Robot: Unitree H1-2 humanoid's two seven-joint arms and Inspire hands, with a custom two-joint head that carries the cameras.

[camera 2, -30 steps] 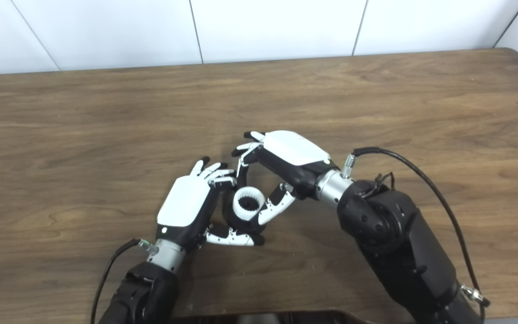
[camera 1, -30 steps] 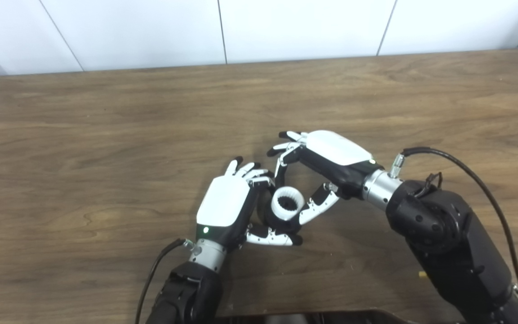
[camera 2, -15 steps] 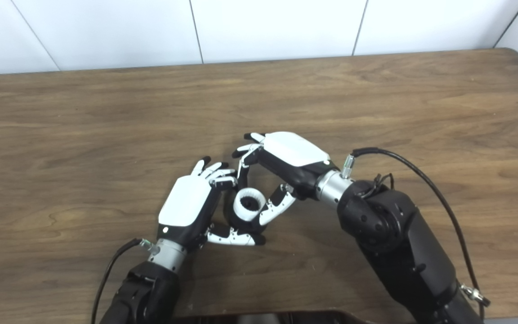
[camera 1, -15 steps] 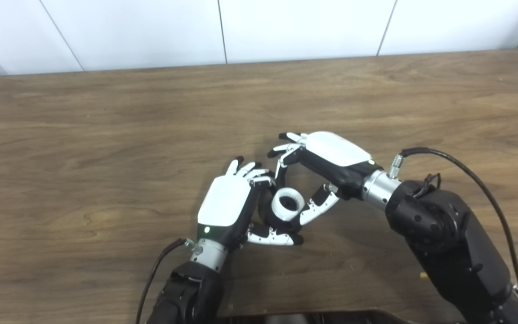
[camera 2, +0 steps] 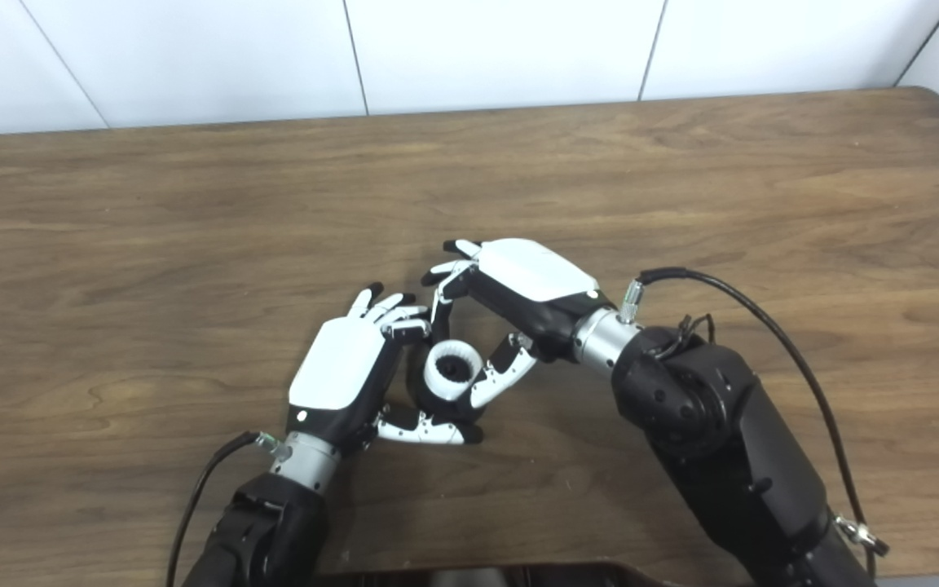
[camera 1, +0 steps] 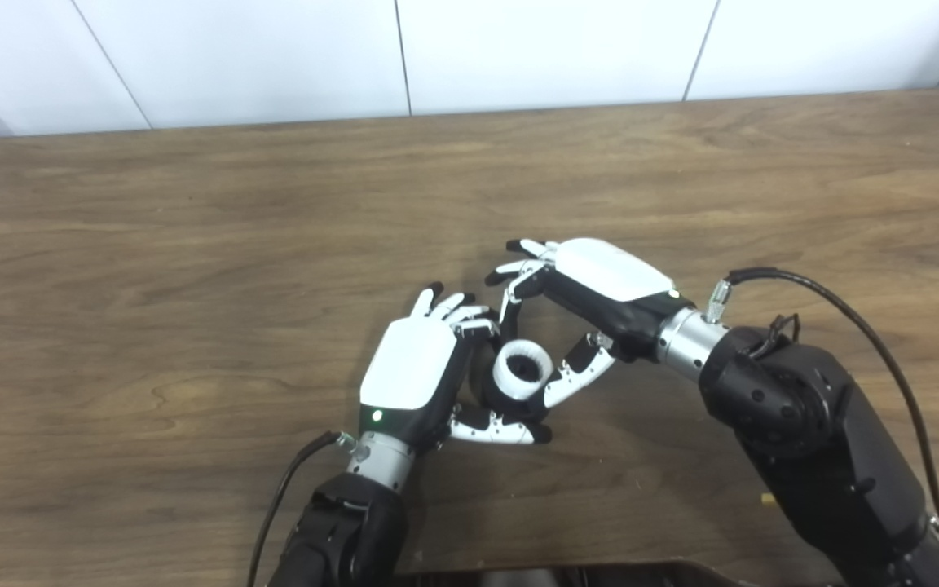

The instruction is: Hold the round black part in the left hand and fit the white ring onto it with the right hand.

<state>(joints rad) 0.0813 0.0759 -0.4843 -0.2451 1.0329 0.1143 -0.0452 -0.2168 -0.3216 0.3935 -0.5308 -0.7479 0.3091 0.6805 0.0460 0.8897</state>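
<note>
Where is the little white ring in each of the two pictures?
Left eye view: white ring just below and right of centre, between the two hands.
Right eye view: white ring just below centre, slightly left.
Shared landmark: the left hand, whose white back lies directly left of it.

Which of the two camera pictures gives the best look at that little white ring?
The left eye view, narrowly: the white ring appears a touch larger there, its dark middle open to view. The right eye view shows the same ring between both hands, equally unhidden, slightly smaller.
</note>
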